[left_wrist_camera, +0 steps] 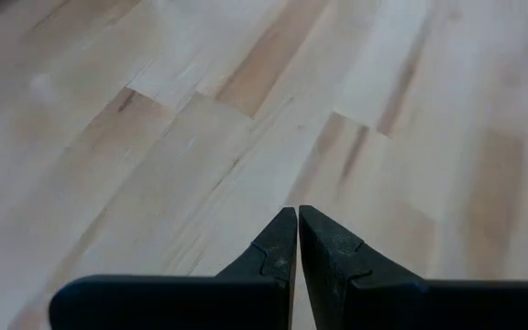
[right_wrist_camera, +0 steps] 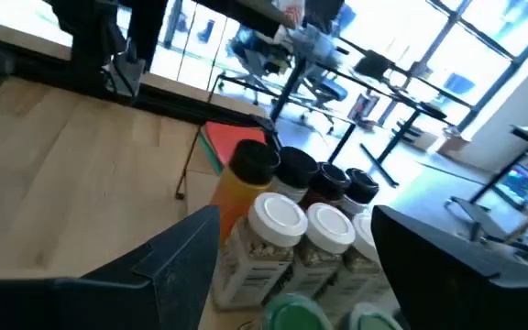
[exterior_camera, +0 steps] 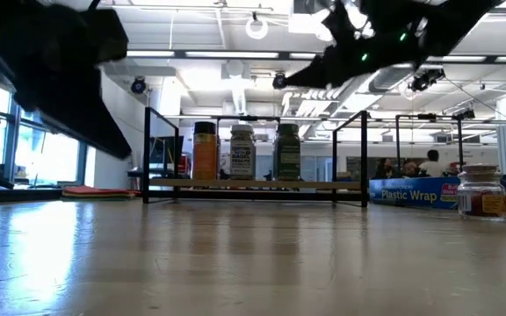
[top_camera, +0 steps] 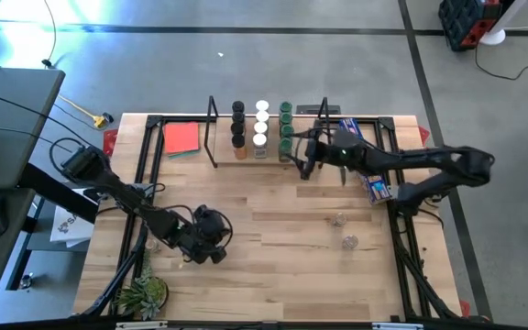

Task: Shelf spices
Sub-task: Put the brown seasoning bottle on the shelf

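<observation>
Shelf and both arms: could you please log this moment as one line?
shelf: three rows of spices | right gripper: open, at green-lid row | left gripper: shut, empty, near front | two jars still on table

From above, the counter [top_camera: 273, 229] centre lies bare and passable. At twelve o'clock the shelf [top_camera: 269, 158] blocks the way, with jars [top_camera: 260, 126] packed in three rows and black end frames. Two loose jars [top_camera: 345, 231] stand at four o'clock; a plant [top_camera: 143, 295] sits at seven o'clock.

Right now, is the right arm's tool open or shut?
Open: the right tool hangs above the shelf's jars, its two dark fingers wide apart, holding nothing.
</observation>
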Controlling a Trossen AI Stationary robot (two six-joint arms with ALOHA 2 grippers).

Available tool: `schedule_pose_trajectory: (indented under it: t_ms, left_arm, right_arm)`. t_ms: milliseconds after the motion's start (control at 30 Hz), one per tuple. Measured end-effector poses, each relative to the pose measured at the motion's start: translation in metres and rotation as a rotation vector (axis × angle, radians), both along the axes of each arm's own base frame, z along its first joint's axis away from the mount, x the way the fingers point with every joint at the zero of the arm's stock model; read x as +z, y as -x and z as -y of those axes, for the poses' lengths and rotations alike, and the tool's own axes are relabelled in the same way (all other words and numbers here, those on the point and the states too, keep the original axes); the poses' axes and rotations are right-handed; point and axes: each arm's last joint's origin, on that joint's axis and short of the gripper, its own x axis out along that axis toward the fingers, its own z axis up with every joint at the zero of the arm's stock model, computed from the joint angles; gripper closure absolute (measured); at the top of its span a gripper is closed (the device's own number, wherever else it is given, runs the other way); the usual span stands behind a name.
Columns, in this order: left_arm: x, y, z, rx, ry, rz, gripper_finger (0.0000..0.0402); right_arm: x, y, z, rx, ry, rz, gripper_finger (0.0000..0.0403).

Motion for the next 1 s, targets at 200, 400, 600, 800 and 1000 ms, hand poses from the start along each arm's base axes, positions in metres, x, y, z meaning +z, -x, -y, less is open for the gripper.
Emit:
schedule_pose_trajectory:
  t_ms: [200,400,600,800,1000]
  left_arm:
    - [0.073,0.019,0.002,-0.198,-0.019,-0.173,0.0387]
    - [0.122,0.046,0.011,-0.364,0.085,-0.409,0.0387]
    - [0.109,0.057,0.024,-0.345,0.201,-0.522,0.0365]
    - [0.082,0.062,0.035,-0.318,0.203,-0.577,0.0264]
    - [0.049,0.047,0.049,-0.406,0.129,-0.554,0.0162]
  right_arm:
    - [0.027,0.03,-0.067,0.039,0.079,-0.107,0.0124]
    - [0.038,0.059,-0.112,0.089,-0.028,-0.122,0.0124]
    - [0.026,0.063,-0.13,-0.038,-0.02,-0.18,0.0124]
    - [0.013,0.056,-0.135,-0.081,-0.027,-0.221,0.0124]
    - [0.003,0.05,-0.138,-0.114,-0.104,-0.229,0.0124]
